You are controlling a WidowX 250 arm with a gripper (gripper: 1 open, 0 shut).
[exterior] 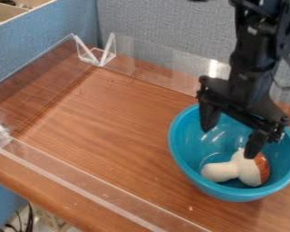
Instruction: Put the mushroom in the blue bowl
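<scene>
- Can see the fingers [232, 131] standing wide apart, pointing down over the blue bowl [181, 152], with open space between the tips.
- Can find the mushroom [230, 170] inside the blue bowl, low down toward the near side, lying tilted on its side.
- Can make out its pale, thick stem pointing left in the view and its reddish-orange cap to the right, close to the bowl wall.
- Cannot make out any grip on the mushroom; would put the right-hand fingertip in the view just above or behind the cap, though depth is hard to judge from here.
- Can place the blue bowl on the right part of the wooden desk [111, 118], with the black arm [256, 59] coming down from the top of the view and hiding part of the far rim.
- Can spot a clear bracket [95, 52] at the far left corner of the desk, and a clear strip [81, 190] running along the near edge.
- Can see a blue panel [39, 41] at upper left, a grey backdrop [159, 27] behind the desk, and dark cables [29, 219] at lower left, too small to trace properly.
</scene>
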